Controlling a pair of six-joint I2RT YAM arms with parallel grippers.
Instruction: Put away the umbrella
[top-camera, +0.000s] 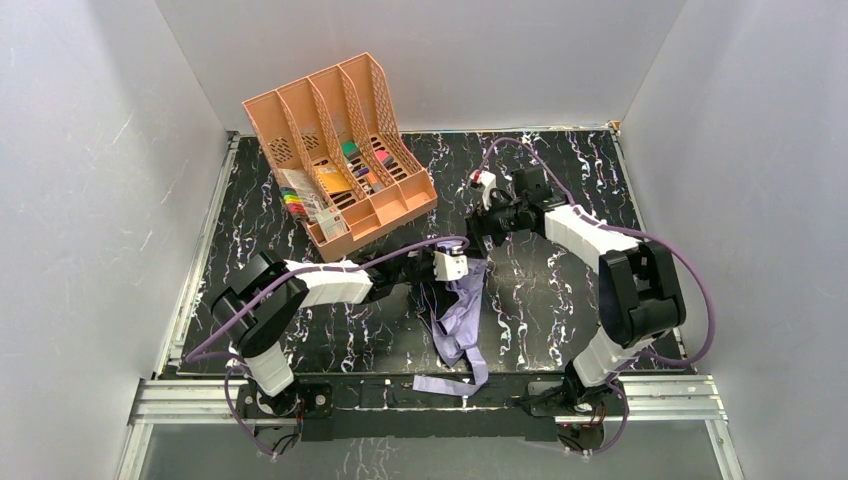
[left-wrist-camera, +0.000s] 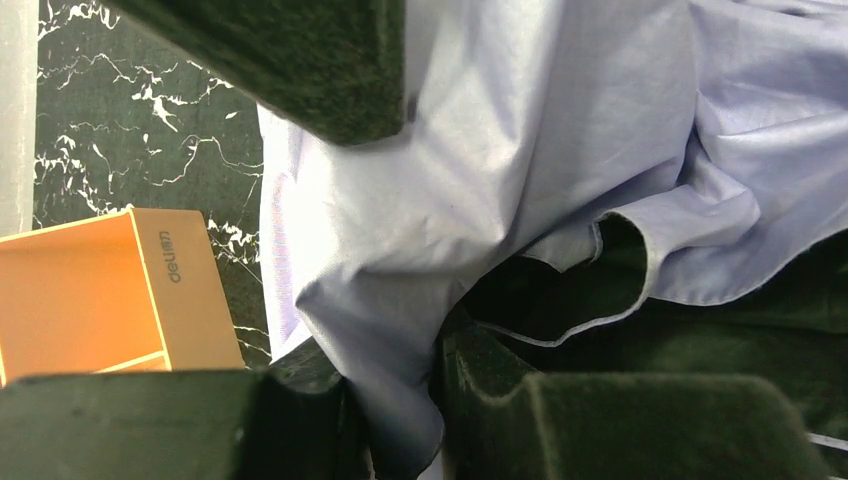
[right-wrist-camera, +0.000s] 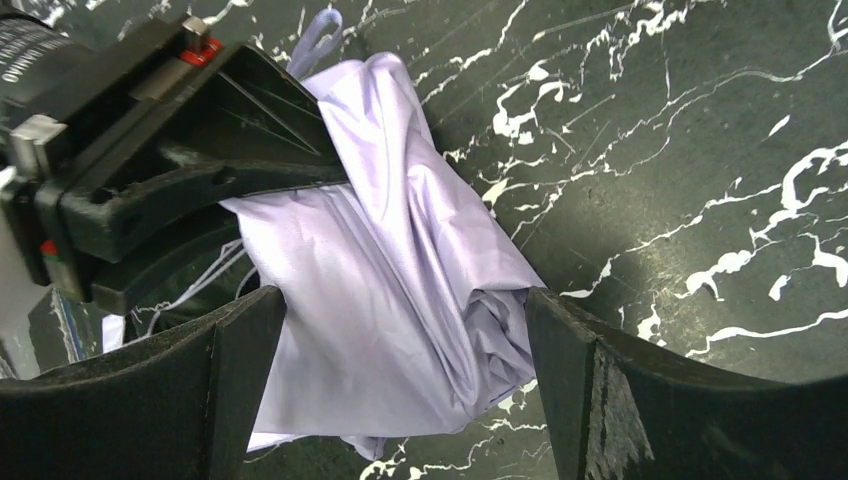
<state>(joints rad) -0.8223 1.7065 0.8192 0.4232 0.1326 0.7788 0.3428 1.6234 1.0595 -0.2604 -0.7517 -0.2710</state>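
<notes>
The pale lavender umbrella (top-camera: 462, 312) lies crumpled on the dark marbled table near the middle, and its long fabric strap (top-camera: 446, 385) trails to the front edge. My left gripper (top-camera: 453, 267) is shut on a fold of the umbrella's fabric (left-wrist-camera: 480, 150), which is pinched between its fingers (left-wrist-camera: 500, 400). My right gripper (top-camera: 488, 232) is open, and its wide-apart fingers (right-wrist-camera: 570, 380) straddle the bunched upper end of the umbrella (right-wrist-camera: 400, 220) without squeezing it. The left gripper (right-wrist-camera: 150, 160) shows close by in the right wrist view. The shaft and handle are hidden.
A peach plastic file organiser (top-camera: 340, 150) with pens and small items stands at the back left of the table; its corner also shows in the left wrist view (left-wrist-camera: 90, 290). White walls enclose the table on three sides. A metal rail (top-camera: 430, 395) runs along the front.
</notes>
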